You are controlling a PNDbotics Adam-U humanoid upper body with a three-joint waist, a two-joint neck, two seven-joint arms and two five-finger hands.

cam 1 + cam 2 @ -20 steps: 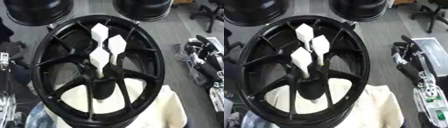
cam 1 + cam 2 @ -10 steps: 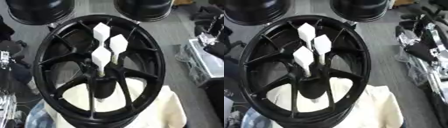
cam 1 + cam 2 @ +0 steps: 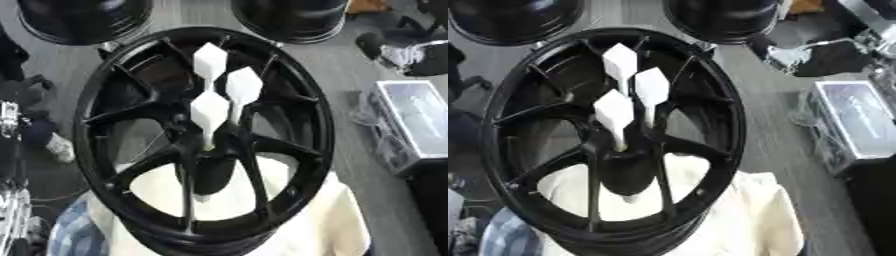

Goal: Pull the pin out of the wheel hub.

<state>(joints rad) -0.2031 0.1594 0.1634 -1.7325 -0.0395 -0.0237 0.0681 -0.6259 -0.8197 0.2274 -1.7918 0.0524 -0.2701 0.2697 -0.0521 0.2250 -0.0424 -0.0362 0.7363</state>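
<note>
A: Start with what lies closest. What is under the wheel?

B: A cream cloth (image 3: 306, 220), bunched beneath the lower rim and showing through the gaps between the spokes. At the lower left corner there is a bit of blue and white fabric (image 3: 70, 235).

A: And the wheel itself?

B: A black wheel hub (image 3: 206, 140) with thin spokes fills most of both views, lying tilted with its open face toward the camera. Three white pins (image 3: 210, 112) stand out of its centre, each a slim stem with a broad, faceted head. The nearest one rises from the middle of the hub, a second (image 3: 244, 87) is just beside it to the right, and the third (image 3: 210, 60) sits farther back, over the upper spokes. All three remain seated in the hub.

A: What are the robot's hands doing?

B: Neither hand shows in full in either view, so I cannot tell how its fingers stand or whether it has hold of anything. A silver and black mechanism (image 3: 10, 130) shows along the left edge, but I cannot make out what it is.

A: Anything to the right?

B: A grey, clear-topped case (image 3: 855, 120) rests on the grey floor well apart from the wheel.

A: And farthest away?

B: Two more black wheels (image 3: 83, 17) lie along the top edge, one at upper left, the other (image 3: 289, 17) at upper middle, both cut off by the frame
</note>
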